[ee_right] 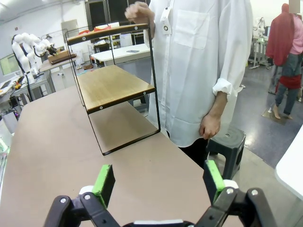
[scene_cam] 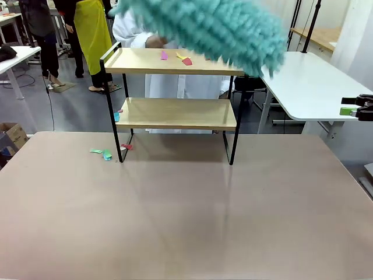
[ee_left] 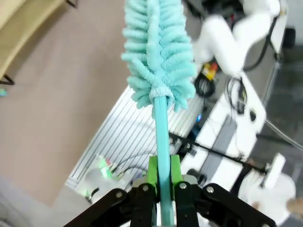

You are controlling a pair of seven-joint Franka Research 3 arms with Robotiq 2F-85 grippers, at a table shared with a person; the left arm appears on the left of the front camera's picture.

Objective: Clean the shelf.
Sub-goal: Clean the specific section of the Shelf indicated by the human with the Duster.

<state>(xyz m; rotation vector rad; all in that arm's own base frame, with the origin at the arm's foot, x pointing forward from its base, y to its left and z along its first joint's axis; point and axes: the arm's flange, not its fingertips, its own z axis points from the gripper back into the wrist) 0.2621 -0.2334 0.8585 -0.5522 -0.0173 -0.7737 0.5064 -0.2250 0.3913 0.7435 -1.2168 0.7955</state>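
Left gripper is clamped on the teal handle of a fluffy duster, held high and clear of the shelf. The shelf stands at the middle of the table's far edge. Paper scraps lie on its top board, and more scraps lie on the table by its left legs. A person in white stands just behind it. Right gripper gapes wide, holding nothing.

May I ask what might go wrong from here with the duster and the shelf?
The duster in the left gripper hangs well away from the person's hand at the top of the shelf, but a sweep might strike it. Sweeping could flick the paper scraps there onto the table, joining those by the leg.
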